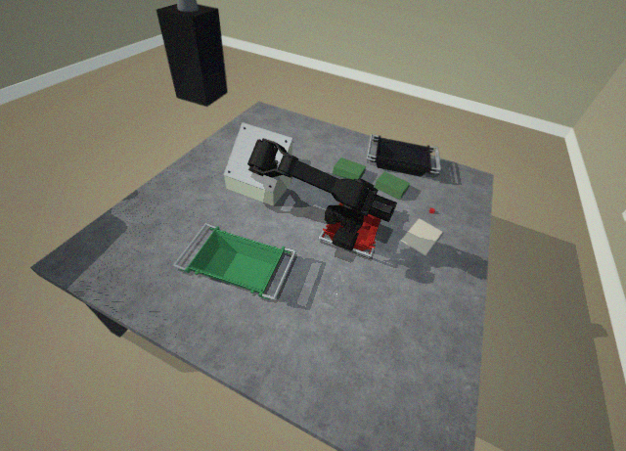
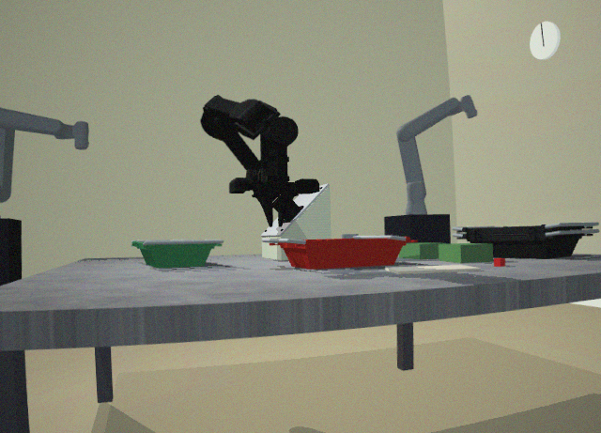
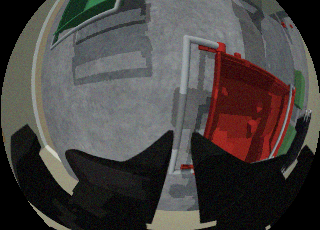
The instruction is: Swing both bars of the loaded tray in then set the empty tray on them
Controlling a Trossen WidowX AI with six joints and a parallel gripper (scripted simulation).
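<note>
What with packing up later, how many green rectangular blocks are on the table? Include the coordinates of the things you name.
2. In the top view, both lie beyond the red plastic tray (image 1: pixel 375 233) (image 2: pixel 346 254) (image 3: pixel 216 90): the left block (image 1: pixel 348 168) (image 2: pixel 420 250) (image 3: pixel 287 141) and the right block (image 1: pixel 391 184) (image 2: pixel 466 253) (image 3: pixel 300 90). The black arm (image 1: pixel 313 175) (image 2: pixel 274 151) may hide more.
</note>
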